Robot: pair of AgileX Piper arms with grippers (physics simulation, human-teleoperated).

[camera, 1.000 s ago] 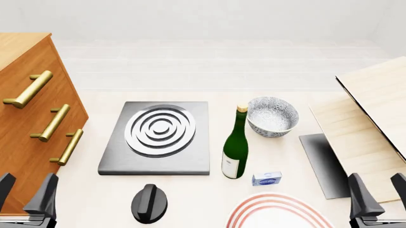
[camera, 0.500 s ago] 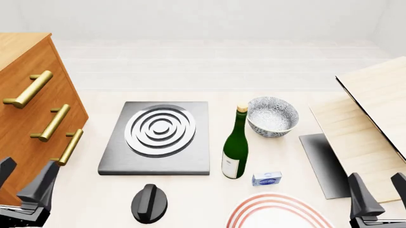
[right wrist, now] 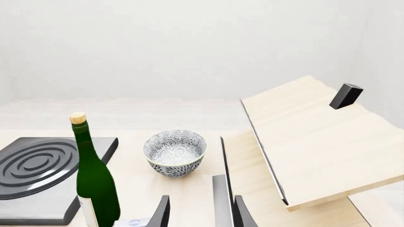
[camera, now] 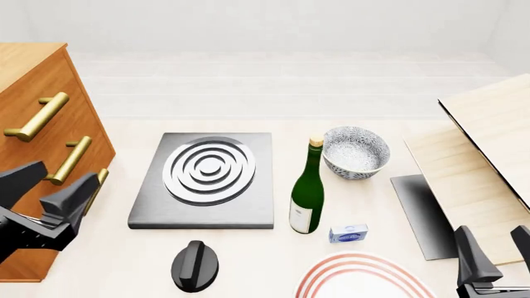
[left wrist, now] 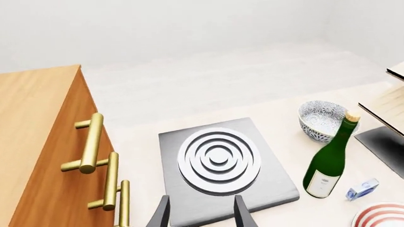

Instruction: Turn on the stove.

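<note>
Since the earlier frames the left pincer has risen from the bottom corner of the front view and now hangs higher, beside the wooden drawer unit, its two dark fingers spread apart and holding nothing; the right pincer has kept its low place at the near right edge, fingers likewise parted and empty; nothing on the table has shifted.

Near the front edge, to the right of the left pincer, lies the black knob on the pale tabletop, apart from the slab and untouched; just beyond the knob sits the stove, a flat dark-grey square whose round burner shows concentric silver-white rings; in the left wrist view the stove lies straight ahead of the open fingers.

Right of the stove stands a green bottle, upright with a tan cork; a small blue-and-white box lies just beside its base, and a red-ringed plate sits near the front edge, between the knob and the right pincer; beyond the bottle rests a patterned bowl; ahead of the right pincer a light wooden board slopes over a dark flat base.
</note>
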